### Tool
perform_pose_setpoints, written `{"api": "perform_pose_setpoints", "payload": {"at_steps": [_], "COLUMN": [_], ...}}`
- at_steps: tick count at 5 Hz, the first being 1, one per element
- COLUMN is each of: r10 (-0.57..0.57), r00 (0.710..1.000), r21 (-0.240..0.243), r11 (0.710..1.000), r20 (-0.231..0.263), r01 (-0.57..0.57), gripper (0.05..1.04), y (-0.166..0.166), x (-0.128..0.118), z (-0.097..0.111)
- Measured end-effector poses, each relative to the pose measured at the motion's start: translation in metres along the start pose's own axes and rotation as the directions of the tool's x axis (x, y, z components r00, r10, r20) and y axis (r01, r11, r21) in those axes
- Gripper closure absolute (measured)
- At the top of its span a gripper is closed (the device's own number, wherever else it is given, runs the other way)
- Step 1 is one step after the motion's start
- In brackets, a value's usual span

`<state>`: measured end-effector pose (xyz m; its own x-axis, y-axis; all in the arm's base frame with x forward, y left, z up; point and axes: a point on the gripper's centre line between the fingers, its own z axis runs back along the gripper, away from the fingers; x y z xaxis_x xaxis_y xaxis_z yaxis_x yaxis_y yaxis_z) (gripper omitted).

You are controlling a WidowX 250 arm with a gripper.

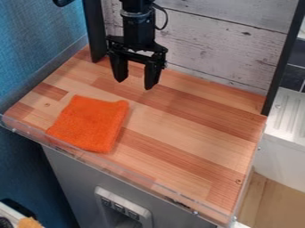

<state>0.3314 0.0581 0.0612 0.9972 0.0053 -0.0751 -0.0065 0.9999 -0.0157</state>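
The black gripper (136, 84) hangs over the back left part of the wooden counter, its two fingers apart with nothing between them. In front of it and slightly to the left, an orange cloth (90, 123) lies flat on the counter (184, 129), near the front left edge. Gripper and cloth do not touch.
A whitewashed plank wall (208, 49) with black posts stands behind the counter. A clear low rim (128, 172) runs along the front edge. To the right is a white ribbed surface (290, 116), and a blue wall (35, 40) is at the left.
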Motion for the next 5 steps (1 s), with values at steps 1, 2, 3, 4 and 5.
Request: {"api": "perform_pose_setpoints", "payload": {"at_steps": [1,2,3,4,5], "r10": [-0.087,-0.207,-0.342,-0.465,-0.570], "r00": [0.996,0.978,0.939,0.882,0.817], "r21": [-0.008,-0.004,0.012,0.039,0.063], "r11": [0.996,0.978,0.940,0.885,0.822], "r20": [-0.023,-0.003,0.037,0.074,0.090], "r01": [0.087,0.207,0.342,0.464,0.566], "gripper": [0.085,0.085,0.089,0.089,0.089], "y": [0.003,0.016,0.027,0.037,0.043], "x": [-0.009,-0.021,-0.032,-0.041,-0.045], "z": [-0.010,-0.014,-0.008,-0.001,0.005]}}
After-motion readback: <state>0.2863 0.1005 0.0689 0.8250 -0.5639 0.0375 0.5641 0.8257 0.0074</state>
